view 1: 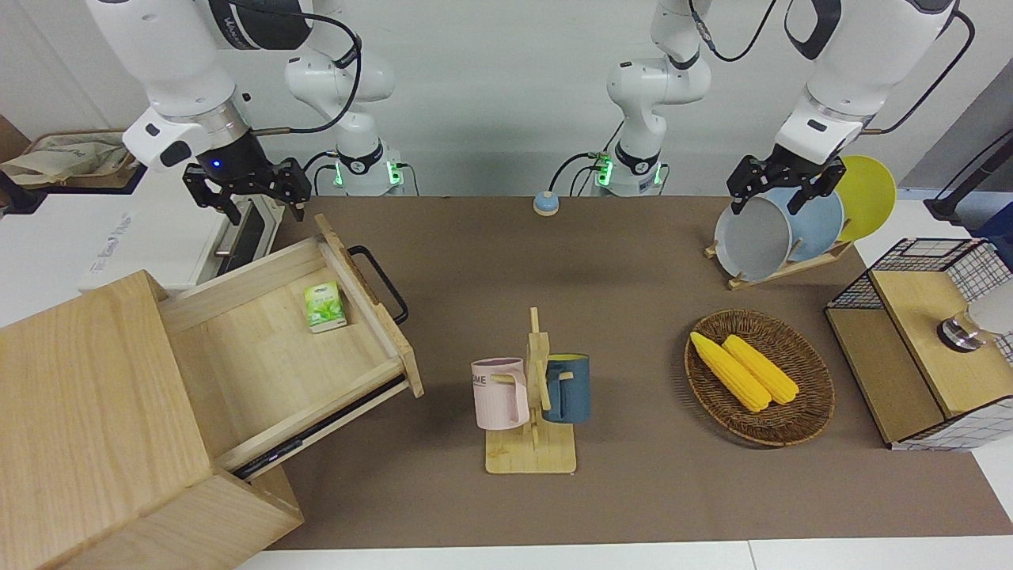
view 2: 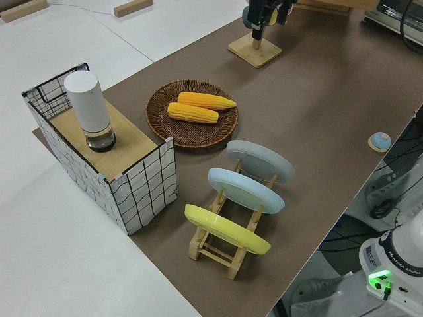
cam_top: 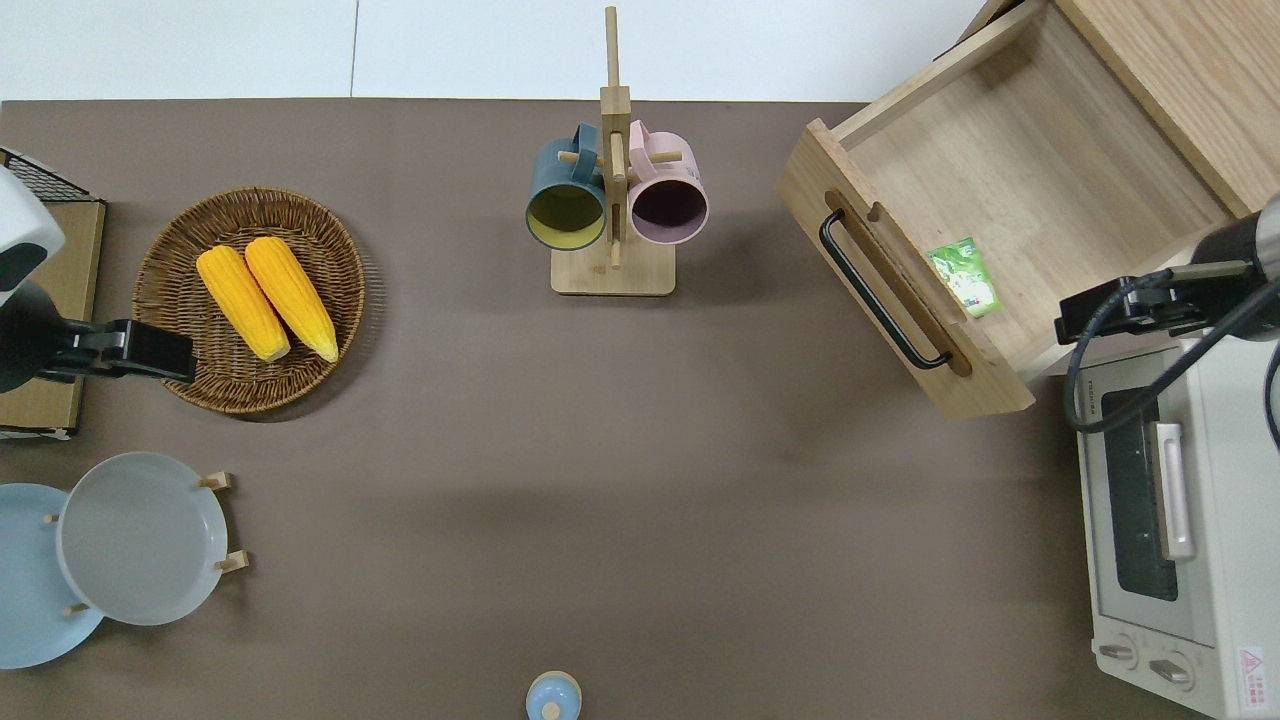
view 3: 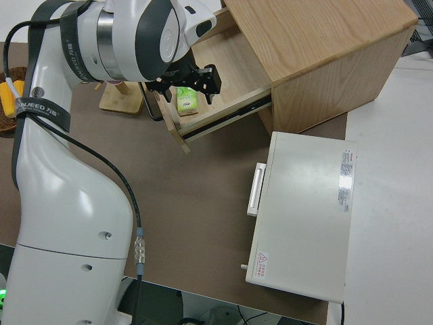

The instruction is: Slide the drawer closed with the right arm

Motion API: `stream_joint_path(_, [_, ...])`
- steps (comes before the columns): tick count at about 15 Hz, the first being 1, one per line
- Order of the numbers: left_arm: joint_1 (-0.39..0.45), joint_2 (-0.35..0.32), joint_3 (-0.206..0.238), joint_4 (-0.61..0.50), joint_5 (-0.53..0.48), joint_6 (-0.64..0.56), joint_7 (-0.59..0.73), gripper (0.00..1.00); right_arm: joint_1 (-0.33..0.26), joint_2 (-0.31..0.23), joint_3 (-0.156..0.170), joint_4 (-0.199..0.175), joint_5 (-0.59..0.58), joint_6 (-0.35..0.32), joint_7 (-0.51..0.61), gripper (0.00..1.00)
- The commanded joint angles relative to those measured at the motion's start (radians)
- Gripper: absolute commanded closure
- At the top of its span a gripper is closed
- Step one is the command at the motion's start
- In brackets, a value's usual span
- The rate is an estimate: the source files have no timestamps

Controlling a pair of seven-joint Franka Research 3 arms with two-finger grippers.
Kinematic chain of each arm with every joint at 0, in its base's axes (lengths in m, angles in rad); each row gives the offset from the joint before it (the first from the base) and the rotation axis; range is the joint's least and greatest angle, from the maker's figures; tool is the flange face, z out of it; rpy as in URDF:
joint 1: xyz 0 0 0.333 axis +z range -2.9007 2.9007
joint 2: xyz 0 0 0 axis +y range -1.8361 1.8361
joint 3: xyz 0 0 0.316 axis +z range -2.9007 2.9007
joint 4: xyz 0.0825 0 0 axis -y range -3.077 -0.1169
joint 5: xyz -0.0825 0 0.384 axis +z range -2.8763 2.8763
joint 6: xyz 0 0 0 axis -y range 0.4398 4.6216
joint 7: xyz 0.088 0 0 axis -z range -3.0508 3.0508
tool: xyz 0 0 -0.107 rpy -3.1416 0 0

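Pale-wood cabinet (view 1: 87,412) at the right arm's end of the table, on the edge farthest from the robots. Drawer (view 1: 289,348) pulled well out of it, angled toward the table's middle; black loop handle (view 1: 380,281) on its front, untouched. Small green packet (view 1: 324,306) lying flat inside, close to the front panel.

Right gripper (view 1: 255,194) up in the air, fingers spread, nothing between them. Hangs over the drawer's corner nearest the robots and the adjoining edge of the white toaster oven (cam_top: 1165,510); exact footing hard to judge, the overhead view showing only part of the wrist. Blue light on at the wrist. No contact with drawer or handle.

Toaster oven nearer to the robots than the cabinet, just beside the drawer.

Mid-table: wooden mug rack (view 1: 534,396) with a pink mug (view 1: 500,393) and a blue mug (view 1: 567,387). Toward the left arm's end: wicker basket (view 1: 799,427) with two corn cobs (view 1: 744,370); plate rack (view 1: 779,265) nearer to the robots, holding grey, blue and yellow plates; wire-mesh box (view 1: 926,356) at the table's end. Small blue knob-like object (view 1: 545,203) near the robot bases.

Left gripper (view 1: 783,186) parked, fingers apart, empty.
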Motion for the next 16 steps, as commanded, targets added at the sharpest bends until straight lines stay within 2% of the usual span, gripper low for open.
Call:
stream_joint_path(1, [0.005,0.011,-0.007,0.026,0.017,-0.020,0.009,0.01,-0.007,-0.001,0.017,0.001,-0.044,0.006,-0.024,0.015])
stream_joint_path(9, [0.005,0.011,-0.007,0.026,0.017,-0.020,0.009,0.01,-0.009,-0.001,0.017,0.001,-0.044,0.005,-0.026,0.017])
stream_joint_path(11, [0.005,0.011,-0.007,0.026,0.017,-0.020,0.009,0.01,-0.013,-0.001,0.017,0.001,-0.043,0.005,-0.026,0.050])
stream_joint_path(13, [0.005,0.011,-0.007,0.026,0.017,-0.020,0.009,0.01,-0.013,-0.001,0.017,0.001,-0.043,0.005,-0.028,0.284])
stream_joint_path(16, [0.005,0.011,-0.007,0.024,0.017,-0.020,0.009,0.01,-0.012,-0.001,0.017,0.001,-0.043,0.002,-0.029,0.748])
